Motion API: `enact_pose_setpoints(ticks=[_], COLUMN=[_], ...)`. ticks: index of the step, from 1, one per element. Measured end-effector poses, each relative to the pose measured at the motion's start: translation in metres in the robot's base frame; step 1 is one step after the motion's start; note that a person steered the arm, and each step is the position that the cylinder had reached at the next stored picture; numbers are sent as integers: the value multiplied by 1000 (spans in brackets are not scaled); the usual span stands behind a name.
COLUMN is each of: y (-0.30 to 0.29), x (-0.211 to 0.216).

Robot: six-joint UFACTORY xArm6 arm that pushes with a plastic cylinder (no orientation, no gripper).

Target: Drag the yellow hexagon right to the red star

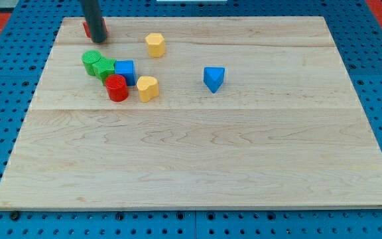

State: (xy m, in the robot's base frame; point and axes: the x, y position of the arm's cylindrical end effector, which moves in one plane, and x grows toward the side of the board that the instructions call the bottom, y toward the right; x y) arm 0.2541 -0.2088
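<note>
The yellow hexagon [155, 44] lies near the view's top, left of centre. The red star [87, 28] sits at the top left and is mostly hidden behind my rod; only red edges show. My tip [97, 38] rests on the board right at the red star, well to the left of the yellow hexagon.
A cluster lies below the tip: a green block [90, 60], a second green block [103, 68], a blue cube [125, 71], a red cylinder [117, 87] and a yellow heart-like block [148, 87]. A blue triangular block [213, 78] sits alone at centre. The wooden board [197, 159] has blue pegboard around it.
</note>
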Motion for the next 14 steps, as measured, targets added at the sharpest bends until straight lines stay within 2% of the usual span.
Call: enact_pose_setpoints(ticks=[1, 2, 3, 4, 6, 7, 9, 11, 12, 13, 14], y=[31, 56, 124, 140, 159, 204, 209, 156, 209, 169, 140], x=[12, 49, 51, 50, 6, 2, -8, -10, -38, -50, -38])
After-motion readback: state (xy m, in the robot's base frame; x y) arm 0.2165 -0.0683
